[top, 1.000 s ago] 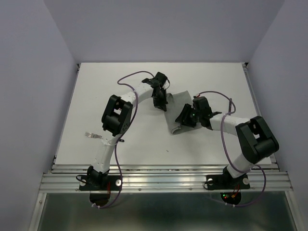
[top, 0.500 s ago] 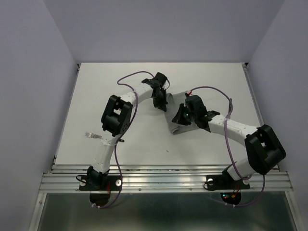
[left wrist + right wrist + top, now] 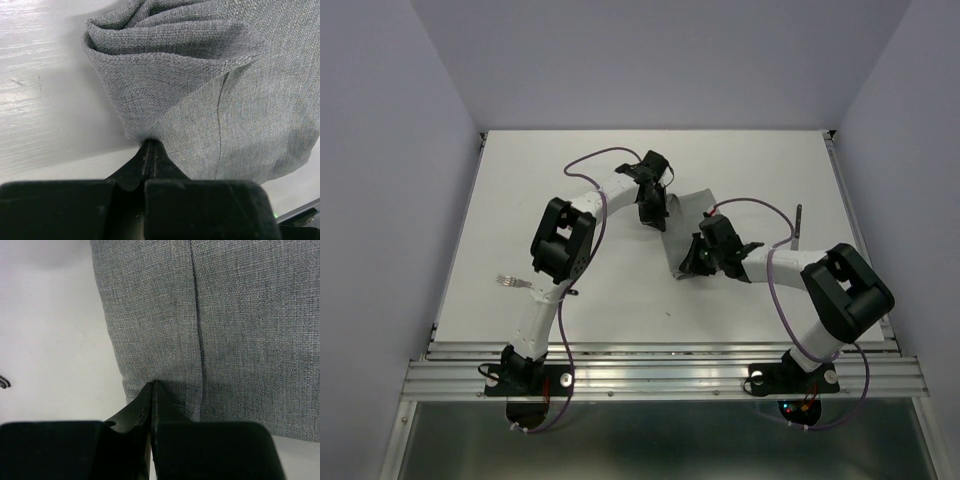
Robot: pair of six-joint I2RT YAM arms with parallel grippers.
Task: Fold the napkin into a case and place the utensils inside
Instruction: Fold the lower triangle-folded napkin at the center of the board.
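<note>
Top external view, left to right. Fork (image 3: 512, 281): flat on table (image 3: 620, 290), left side, well apart from the cloth. Left gripper (image 3: 655, 218): jaws closed, pinching a bunched fold of the napkin (image 3: 685, 225). Napkin: grey, partly folded, mid-table. Right gripper (image 3: 692, 264): jaws closed on the napkin's near edge. Dark-handled utensil (image 3: 798, 224): right side, apart.

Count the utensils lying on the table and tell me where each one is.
2. A fork lies near the left edge of the table; a slim dark utensil lies to the right of the napkin. More may be hidden under the napkin.
</note>
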